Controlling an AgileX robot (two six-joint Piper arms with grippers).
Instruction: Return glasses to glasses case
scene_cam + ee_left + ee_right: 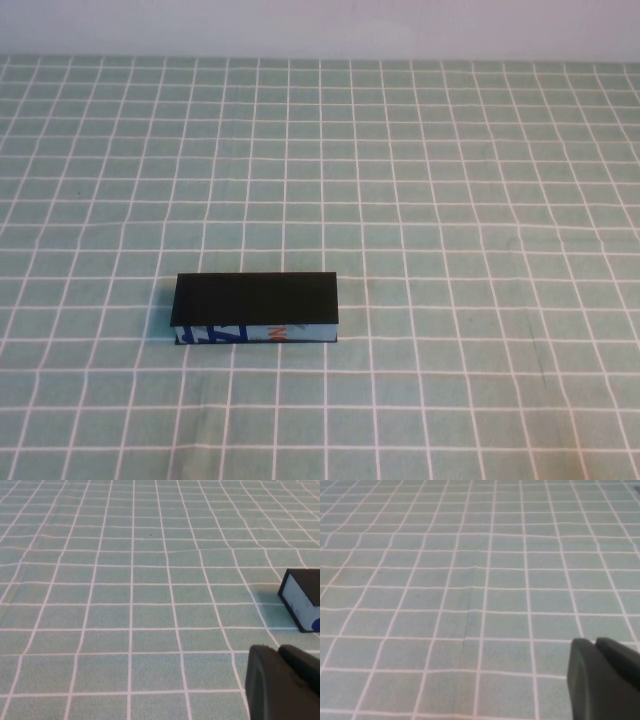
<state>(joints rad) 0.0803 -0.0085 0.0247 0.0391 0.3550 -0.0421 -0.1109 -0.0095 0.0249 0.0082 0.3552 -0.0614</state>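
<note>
The glasses case (257, 309) lies closed on the green checked cloth, left of the table's middle, its flat black lid on top and its blue, white and orange printed side facing me. One end of it also shows in the left wrist view (301, 599). The glasses are out of view. Neither arm shows in the high view. My left gripper (278, 652) hangs over bare cloth a short way from the case's end, its fingers pressed together and empty. My right gripper (595, 644) is over bare cloth, fingers together and empty.
The green cloth with a white grid (450, 200) covers the whole table. A pale wall runs along the far edge (320, 25).
</note>
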